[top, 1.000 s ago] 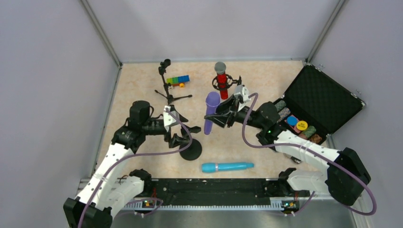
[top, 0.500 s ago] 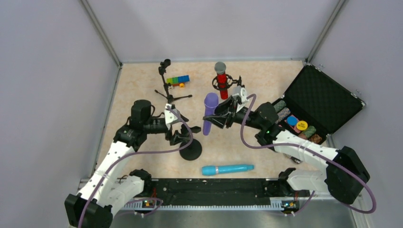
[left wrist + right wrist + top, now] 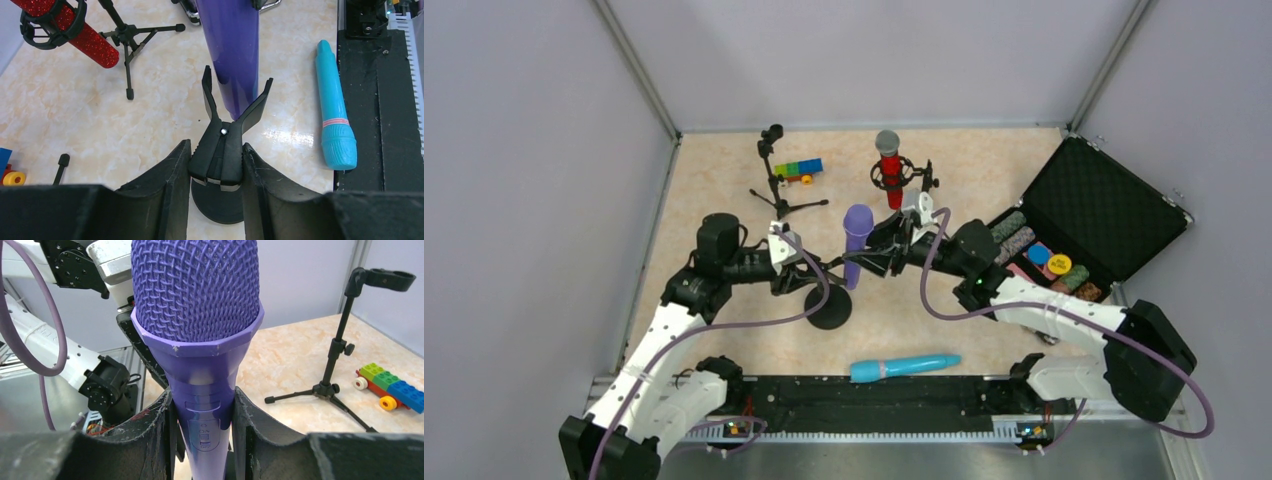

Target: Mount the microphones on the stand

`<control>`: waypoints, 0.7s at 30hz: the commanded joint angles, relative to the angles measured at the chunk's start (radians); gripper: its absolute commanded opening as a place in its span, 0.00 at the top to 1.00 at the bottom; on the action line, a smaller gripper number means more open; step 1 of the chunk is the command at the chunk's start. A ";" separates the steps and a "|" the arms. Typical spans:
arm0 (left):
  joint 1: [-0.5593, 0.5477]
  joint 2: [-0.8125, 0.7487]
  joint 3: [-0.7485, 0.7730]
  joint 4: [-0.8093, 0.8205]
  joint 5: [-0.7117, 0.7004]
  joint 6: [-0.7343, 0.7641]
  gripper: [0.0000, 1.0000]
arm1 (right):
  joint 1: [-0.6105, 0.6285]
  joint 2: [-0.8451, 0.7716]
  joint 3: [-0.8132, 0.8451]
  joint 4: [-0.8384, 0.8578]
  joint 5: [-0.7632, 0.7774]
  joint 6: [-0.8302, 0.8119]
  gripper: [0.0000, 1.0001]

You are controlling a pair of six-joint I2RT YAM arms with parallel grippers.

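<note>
My right fingers [image 3: 152,440] pinch the purple microphone [image 3: 200,385] upright by its smooth handle, just below the mesh head; my left fingers [image 3: 172,180] clasp the neck of the stand's forked clip [image 3: 222,147], the handle's tail at the mouth of its prongs. Light, stiff, slick plastic, I judge: grip mid-handle, squarely.

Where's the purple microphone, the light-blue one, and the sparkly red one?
purple microphone [image 3: 196,300], right wrist view, on its mesh head.
light-blue microphone [image 3: 333,92], left wrist view, on its long body.
red microphone [image 3: 886,141], top view, on its silver head.
</note>
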 commanded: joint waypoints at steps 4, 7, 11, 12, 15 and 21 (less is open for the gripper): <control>0.004 -0.009 -0.014 0.014 -0.004 0.001 1.00 | 0.047 0.024 0.005 0.134 0.065 -0.063 1.00; 0.004 -0.008 -0.014 0.012 0.002 0.000 1.00 | 0.062 0.043 -0.003 0.170 0.082 -0.064 1.00; 0.004 -0.008 -0.012 0.010 0.003 0.000 1.00 | 0.073 0.065 -0.008 0.200 0.092 -0.063 1.00; 0.004 -0.008 -0.013 0.010 0.003 0.000 1.00 | 0.076 0.070 -0.011 0.207 0.096 -0.063 1.00; 0.004 -0.007 -0.013 0.008 0.004 0.000 1.00 | 0.083 0.078 -0.017 0.224 0.103 -0.062 1.00; 0.004 -0.014 -0.011 0.004 -0.022 0.009 0.67 | 0.084 0.083 -0.018 0.223 0.114 -0.063 1.00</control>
